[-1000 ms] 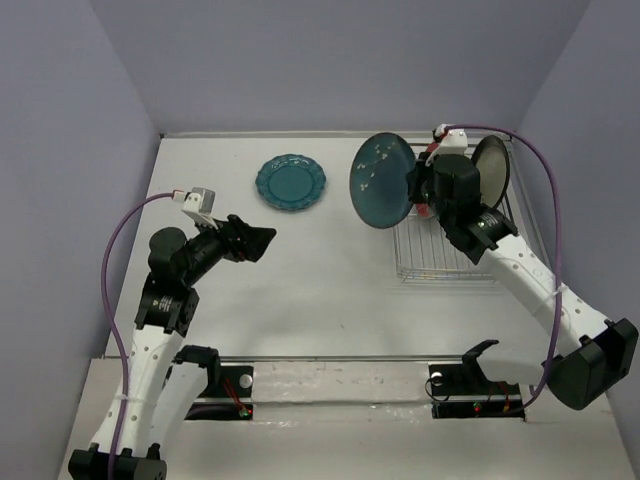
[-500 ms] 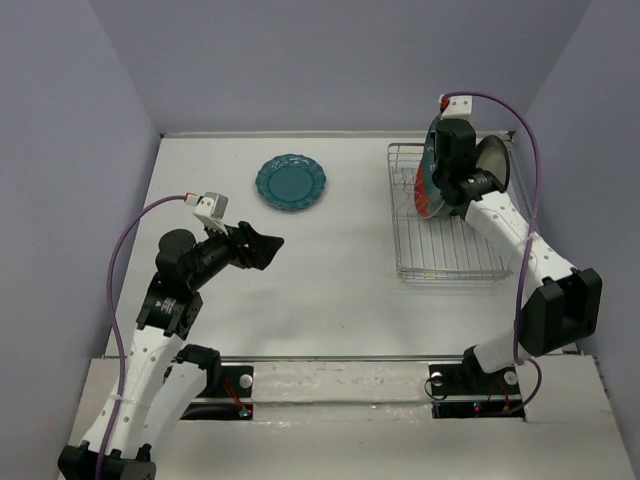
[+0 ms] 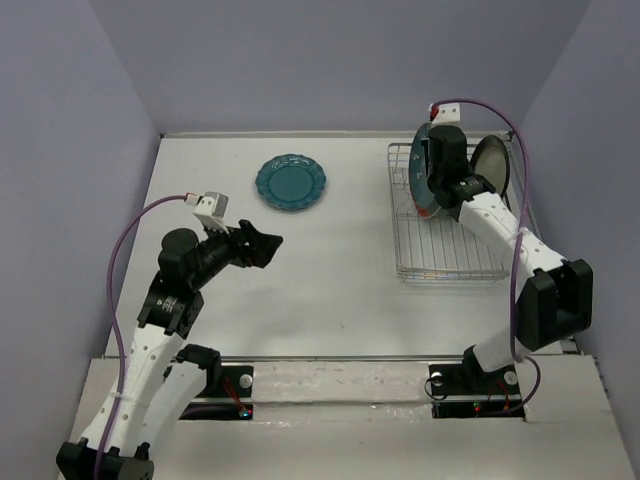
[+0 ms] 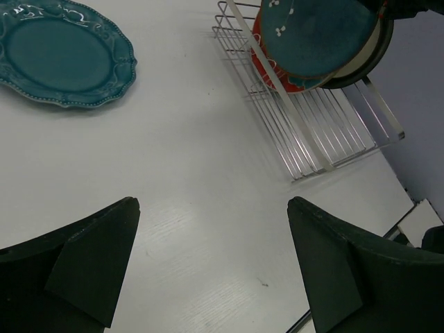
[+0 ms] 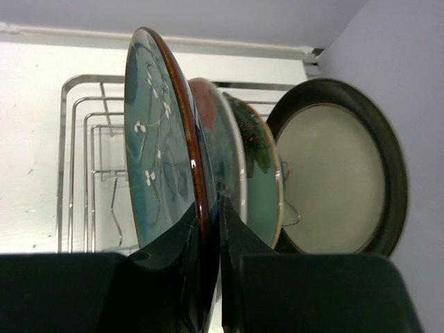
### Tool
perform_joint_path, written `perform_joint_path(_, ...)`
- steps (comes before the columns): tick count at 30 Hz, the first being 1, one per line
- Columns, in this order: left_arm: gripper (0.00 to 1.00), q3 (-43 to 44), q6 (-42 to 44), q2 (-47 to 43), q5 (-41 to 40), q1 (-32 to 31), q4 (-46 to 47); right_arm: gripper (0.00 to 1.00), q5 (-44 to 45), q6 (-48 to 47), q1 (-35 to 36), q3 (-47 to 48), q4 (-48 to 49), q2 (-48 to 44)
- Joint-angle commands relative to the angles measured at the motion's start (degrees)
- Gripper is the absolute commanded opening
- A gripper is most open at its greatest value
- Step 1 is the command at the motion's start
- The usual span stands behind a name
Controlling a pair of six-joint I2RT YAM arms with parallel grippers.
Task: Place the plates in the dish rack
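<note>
My right gripper (image 3: pixel 437 178) (image 5: pixel 210 205) is shut on the rim of the dark teal round plate (image 5: pixel 154 159), which has white flower marks. It holds the plate on edge in the dish rack (image 3: pixel 450 250), on the left of the row of plates. Behind it stand a red-rimmed teal plate (image 5: pixel 223 149), a mint plate (image 5: pixel 263 194) and a brown-rimmed cream plate (image 5: pixel 333 173). The teal scalloped plate (image 3: pixel 290 182) (image 4: pixel 59 55) lies flat on the table, far left of the rack. My left gripper (image 3: pixel 264 245) (image 4: pixel 211 202) is open and empty above bare table.
The rack (image 4: pixel 326 132) sits against the right wall, its near half holding only bare wires. The table's back wall runs just behind the rack and the scalloped plate.
My right arm has swung the dark teal plate from face-on left of the rack to on edge inside it, beside the other plates. My left gripper has barely moved.
</note>
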Motion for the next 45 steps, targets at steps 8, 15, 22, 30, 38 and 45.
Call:
perform_joint_path(8,0.99,2.8,-1.8,5.1,-4.4,0.3,0.1,0.07,-2.9,5.1,-0.1,-2.6,11.8,1.6)
perform_joint_path(15,0.99,2.7,-1.5,4.7,-5.5,1.2,0.4,0.07,1.6,2.0,-0.1,4.0,11.2,-2.9)
perform_joint_path(22,0.99,2.8,-1.3,5.0,-5.2,1.9,0.4,0.07,6.7,-3.1,-0.1,5.7,11.4,-6.4)
perform_joint_path(30,0.99,2.6,-1.2,4.8,-4.7,2.3,0.5,0.07,6.1,-1.7,-0.1,2.7,11.7,-5.5)
perform_joint_path(38,0.99,2.7,-1.1,4.8,-4.5,2.5,0.5,0.07,3.8,2.0,-0.1,-0.7,11.6,-2.4)
perform_joint_path(45,0.99,2.6,-1.2,4.9,-4.4,3.0,0.5,0.07,1.2,5.1,-0.1,-3.6,11.9,0.6)
